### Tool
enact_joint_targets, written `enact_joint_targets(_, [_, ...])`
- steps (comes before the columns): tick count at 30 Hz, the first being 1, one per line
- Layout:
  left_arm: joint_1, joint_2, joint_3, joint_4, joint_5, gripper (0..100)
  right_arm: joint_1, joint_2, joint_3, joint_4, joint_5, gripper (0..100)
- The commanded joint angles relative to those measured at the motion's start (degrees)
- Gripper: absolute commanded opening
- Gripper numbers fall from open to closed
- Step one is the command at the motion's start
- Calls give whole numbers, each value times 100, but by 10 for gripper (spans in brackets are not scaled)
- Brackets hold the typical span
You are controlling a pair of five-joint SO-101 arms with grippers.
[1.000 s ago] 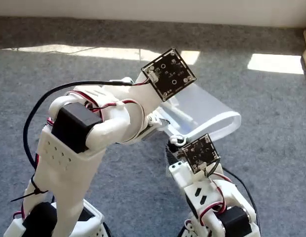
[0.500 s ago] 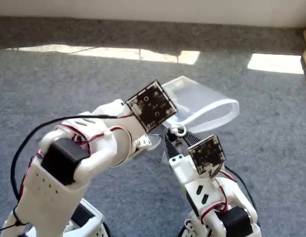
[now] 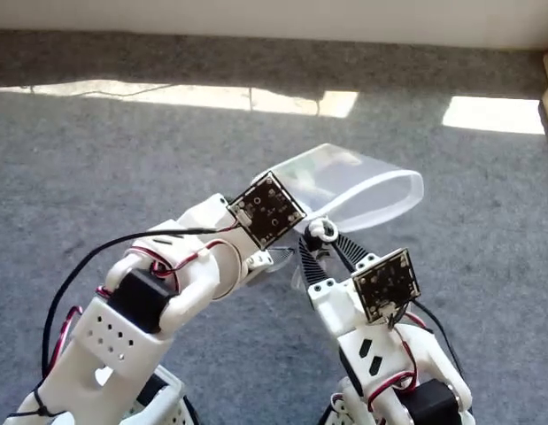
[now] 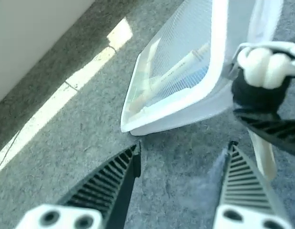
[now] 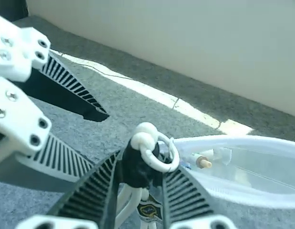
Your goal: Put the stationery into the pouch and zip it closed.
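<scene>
The translucent pouch (image 3: 358,188) is held up over the grey carpet with a pen (image 4: 181,67) and other stationery showing through its mesh side. Its zipper pull (image 5: 143,151), a black toggle with a white ring, sits at the pouch's near end. My right gripper (image 5: 143,168) is shut on that pull, also seen from above as the right gripper (image 3: 320,246). My left gripper (image 4: 184,147) stands open just short of the pouch's corner (image 4: 130,126), nothing between its fingers. In the right wrist view the left arm's fingers (image 5: 66,83) spread beside the pull.
Grey carpet (image 3: 123,168) covers the whole area, with sunlit patches (image 3: 495,113) along the far side below a pale wall. A black cable (image 3: 70,283) loops off the left arm.
The left arm has swung down and back from above the pouch to a low spot beside the zipper pull. The right gripper keeps its hold, and the pouch has shifted slightly.
</scene>
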State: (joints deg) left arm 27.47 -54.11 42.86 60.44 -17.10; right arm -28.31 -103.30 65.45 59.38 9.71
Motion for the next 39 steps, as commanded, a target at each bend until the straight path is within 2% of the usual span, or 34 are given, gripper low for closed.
enact_joint_targets(1, [224, -110, 277, -712, -9, 270, 57, -13, -444, 145, 123, 5])
enact_joint_targets(7, [215, -101, 778, -1697, -26, 270, 57, -66, -453, 409, 123, 5])
enact_joint_targets(18, [444, -92, 1349, -2620, -35, 270, 4, -75, -453, 505, 88, 5])
enact_joint_targets(33, [716, -163, 1534, -2585, -53, 274, 4, -75, -453, 505, 88, 5])
enact_joint_targets(36, [813, -163, 1516, -2286, -422, 271, 13, -75, -453, 497, 88, 5])
enact_joint_targets(39, [831, -163, 1516, -2268, -440, 270, 13, -75, -453, 505, 79, 5])
